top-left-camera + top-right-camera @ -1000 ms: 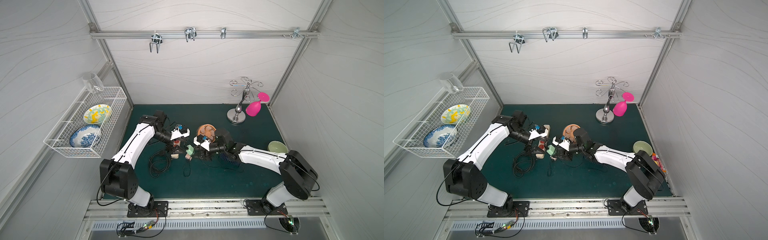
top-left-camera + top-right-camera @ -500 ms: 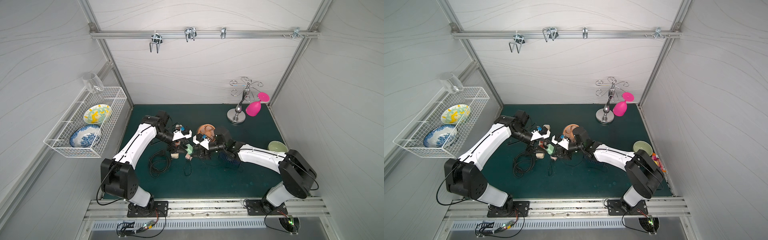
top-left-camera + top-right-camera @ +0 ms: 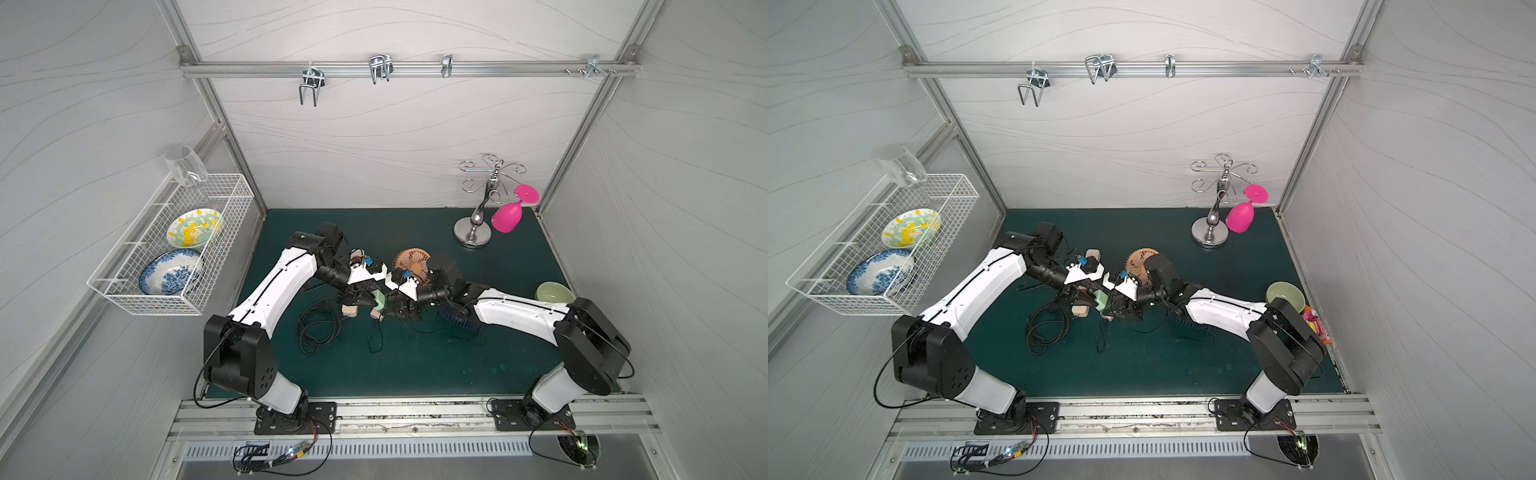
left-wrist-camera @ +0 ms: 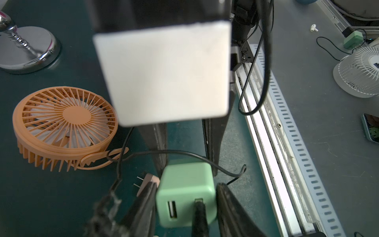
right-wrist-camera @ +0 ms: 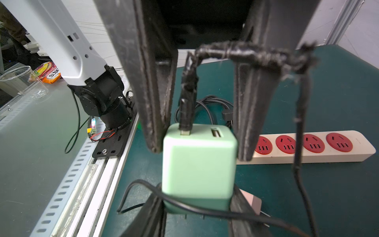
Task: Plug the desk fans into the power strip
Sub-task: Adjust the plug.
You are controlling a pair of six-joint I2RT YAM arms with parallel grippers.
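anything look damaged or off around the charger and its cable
Yes. The black cable plugged into the green charger is wrapped in lumpy, fraying tape near its plug, like a rough repair. The left gripper and right gripper both clamp the charger, which is not in the power strip.

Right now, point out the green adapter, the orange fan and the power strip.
green adapter (image 5: 199,162), right wrist view, front face.
orange fan (image 4: 77,116), left wrist view, grille hub.
power strip (image 5: 362,141), right wrist view, bare cream end.
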